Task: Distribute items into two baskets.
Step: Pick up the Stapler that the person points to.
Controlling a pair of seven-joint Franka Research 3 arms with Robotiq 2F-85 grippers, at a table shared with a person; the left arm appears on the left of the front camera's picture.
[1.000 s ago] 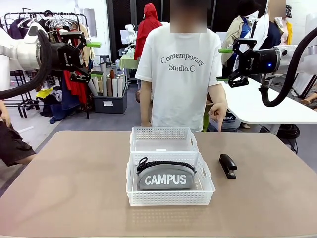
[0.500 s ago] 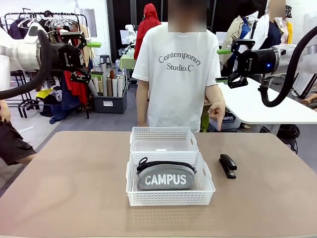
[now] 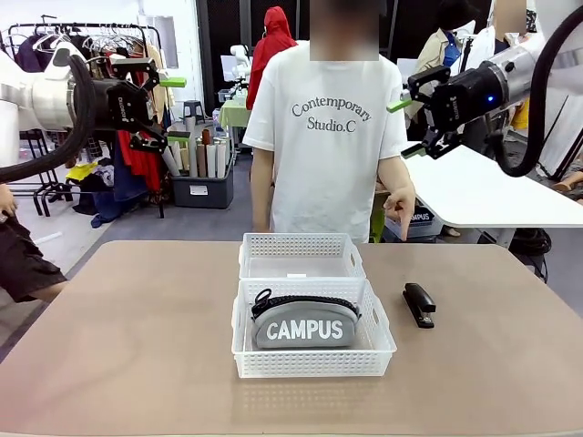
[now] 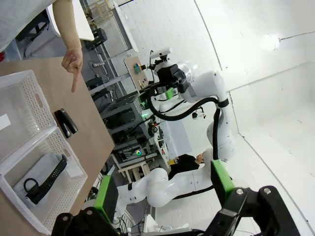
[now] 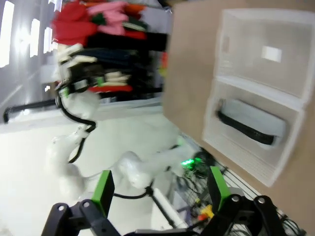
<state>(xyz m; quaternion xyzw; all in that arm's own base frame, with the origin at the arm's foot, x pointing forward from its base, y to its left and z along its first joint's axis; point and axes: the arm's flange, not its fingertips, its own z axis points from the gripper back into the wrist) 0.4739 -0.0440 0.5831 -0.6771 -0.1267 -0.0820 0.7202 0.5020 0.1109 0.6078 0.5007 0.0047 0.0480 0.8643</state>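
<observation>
the pouch (image 3: 304, 323) is in the near basket (image 3: 314, 362), your left claw (image 3: 173, 109) and right claw (image 3: 405, 127) hang wide apart, so next you should grab the stapler (image 3: 418, 303) for the far basket (image 3: 301, 243).

The right claw (image 3: 405, 127) has tilted downward toward the table.

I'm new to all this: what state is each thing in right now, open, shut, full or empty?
left gripper: open, empty, raised.
right gripper: open, empty, raised.
pouch: zipped shut, lying in the near basket.
near basket: holds the pouch.
far basket: no item in it.
stapler: closed, on the table, outside both baskets.
person's hand: pointing down.
</observation>
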